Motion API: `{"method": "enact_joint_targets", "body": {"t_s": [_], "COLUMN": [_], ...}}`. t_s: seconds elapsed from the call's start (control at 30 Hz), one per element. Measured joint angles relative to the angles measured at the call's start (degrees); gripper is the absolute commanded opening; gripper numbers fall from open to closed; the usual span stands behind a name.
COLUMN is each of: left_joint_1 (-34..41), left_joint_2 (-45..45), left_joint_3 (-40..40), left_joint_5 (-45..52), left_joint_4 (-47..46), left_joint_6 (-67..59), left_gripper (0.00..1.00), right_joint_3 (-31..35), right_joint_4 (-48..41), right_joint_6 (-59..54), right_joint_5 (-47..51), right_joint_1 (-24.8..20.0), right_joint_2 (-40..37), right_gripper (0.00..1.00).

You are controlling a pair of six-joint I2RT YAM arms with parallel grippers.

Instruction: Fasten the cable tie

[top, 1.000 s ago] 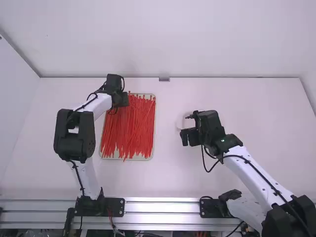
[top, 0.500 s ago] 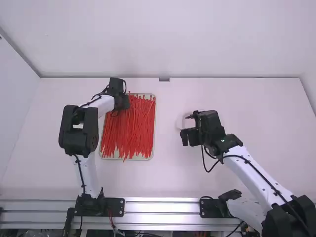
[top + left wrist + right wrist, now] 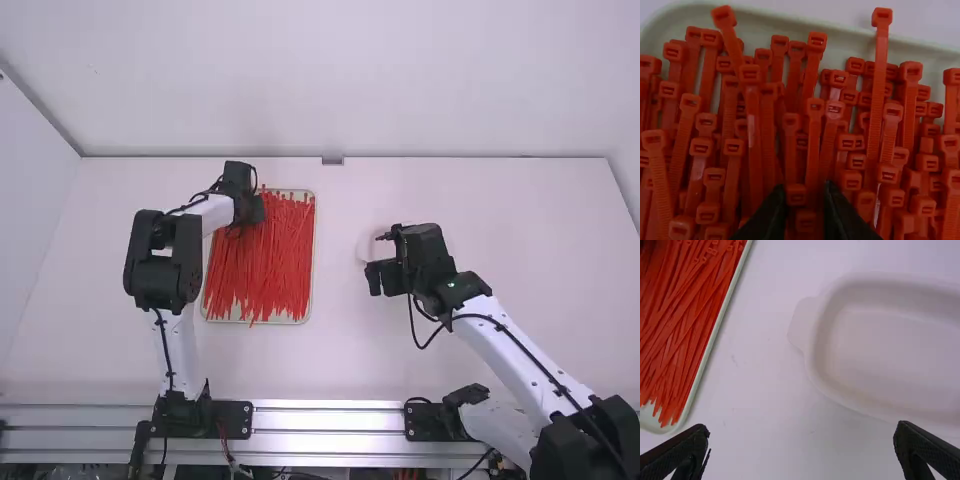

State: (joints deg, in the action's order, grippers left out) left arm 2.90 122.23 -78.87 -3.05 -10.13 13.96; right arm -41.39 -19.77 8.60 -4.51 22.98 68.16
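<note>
A heap of red cable ties [image 3: 262, 260] lies in a pale tray [image 3: 312, 280] left of the table's middle. My left gripper [image 3: 245, 212] is down in the heap at the tray's far left corner. In the left wrist view its fingers [image 3: 771, 217] stand close together among the tie heads [image 3: 790, 125], with red tie [image 3: 796, 194] heads loose between them. My right gripper [image 3: 383, 275] hovers right of the tray, open and empty, fingertips [image 3: 677, 452] wide apart above the bare table.
A white shallow dish [image 3: 885, 350] sits just beyond the right gripper, partly hidden under it in the high view [image 3: 368, 243]. The tray's right rim [image 3: 715, 335] lies near it. Bare table stretches to the right and front.
The left arm's elbow has swung right and forward while its gripper stayed in the ties at the tray's far corner. The right arm has not moved.
</note>
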Motion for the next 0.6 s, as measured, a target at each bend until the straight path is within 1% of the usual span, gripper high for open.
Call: {"method": "enact_joint_targets", "body": {"t_s": [0.13,0.3,0.6], "left_joint_1": [0.00,0.00,0.00], "left_joint_2": [0.02,0.02,0.02], "left_joint_3": [0.00,0.00,0.00], "left_joint_5": [-0.04,-0.63,-1.36], "left_joint_4": [0.17,0.11,0.17], "left_joint_6": [-0.02,0.20,0.24], "left_gripper": [0.13,0.12,0.07], "right_joint_3": [0.00,0.00,0.00], "right_joint_4": [-0.04,-0.07,0.17], "right_joint_6": [0.02,-0.02,-0.02], "right_joint_5": [0.02,0.02,0.02], "right_joint_1": [0.00,0.00,-0.02], "right_joint_2": [0.00,0.02,0.02], "right_gripper": [0.99,0.99,1.00]}}
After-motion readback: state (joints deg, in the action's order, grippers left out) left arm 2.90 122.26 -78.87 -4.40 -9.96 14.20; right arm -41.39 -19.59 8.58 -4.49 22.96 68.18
